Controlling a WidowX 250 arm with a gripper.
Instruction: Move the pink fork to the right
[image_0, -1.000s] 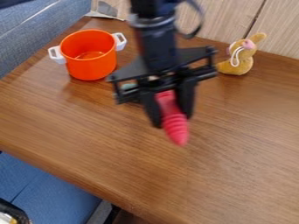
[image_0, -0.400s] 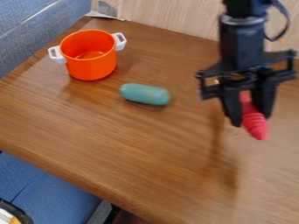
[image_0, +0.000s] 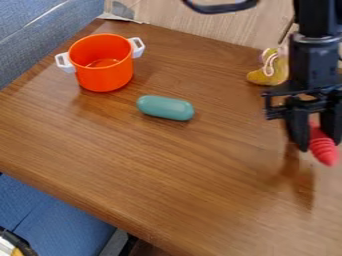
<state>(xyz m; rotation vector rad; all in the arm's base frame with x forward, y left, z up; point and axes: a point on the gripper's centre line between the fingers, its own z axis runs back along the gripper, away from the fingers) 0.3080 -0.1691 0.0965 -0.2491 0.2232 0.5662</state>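
At the right side of the camera view, the gripper (image_0: 316, 148) hangs over the table, shut on the pink fork (image_0: 323, 148). The fork's ribbed, rounded end slants down to the right below the fingers, and the rest of it is hidden between and behind them. A dark reflection on the wood lies below the gripper.
An orange pot (image_0: 103, 70) with white handles stands at the back left of the wooden table (image_0: 167, 170). A teal capsule-shaped object (image_0: 165, 108) lies near the middle. Behind the arm's left side sits a tan plush toy (image_0: 270, 72), partly covered.
The gripper has moved from the middle to the right side of the table, carrying the pink fork. The teal object and the plush toy, each covered by the arm at times, now show again.
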